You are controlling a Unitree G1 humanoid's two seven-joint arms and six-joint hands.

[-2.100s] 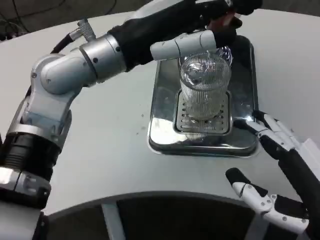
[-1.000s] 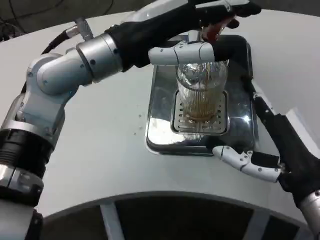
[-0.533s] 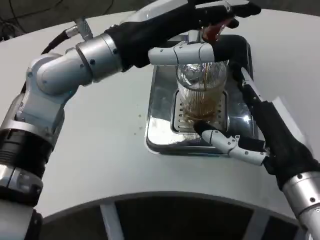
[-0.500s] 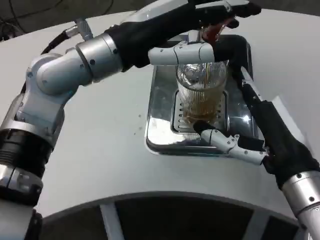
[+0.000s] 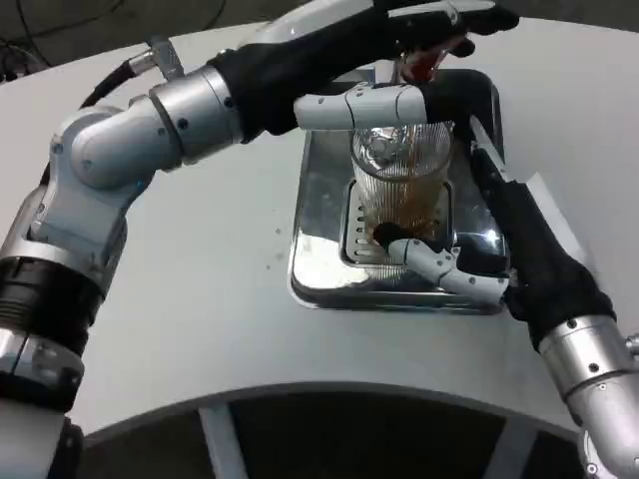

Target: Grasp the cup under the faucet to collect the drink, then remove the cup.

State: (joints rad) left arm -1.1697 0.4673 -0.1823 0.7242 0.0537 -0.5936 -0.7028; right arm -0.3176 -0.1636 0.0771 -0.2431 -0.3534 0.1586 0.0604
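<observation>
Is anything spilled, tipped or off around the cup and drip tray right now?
Nothing stands out. The ribbed glass cup stands upright on the grate of the metal drip tray, partly filled with brown drink. I see no spill on the white table. The right hand is open beside the cup; the left hand is up at the faucet.

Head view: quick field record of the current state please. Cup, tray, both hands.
cup: ribbed clear glass, upright on the drain grate, brown drink in its lower part
tray: shiny steel drip tray on the white table
left hand: up at the red tap lever, one finger across the cup's rim
right hand: open beside the cup, thumb in front
</observation>
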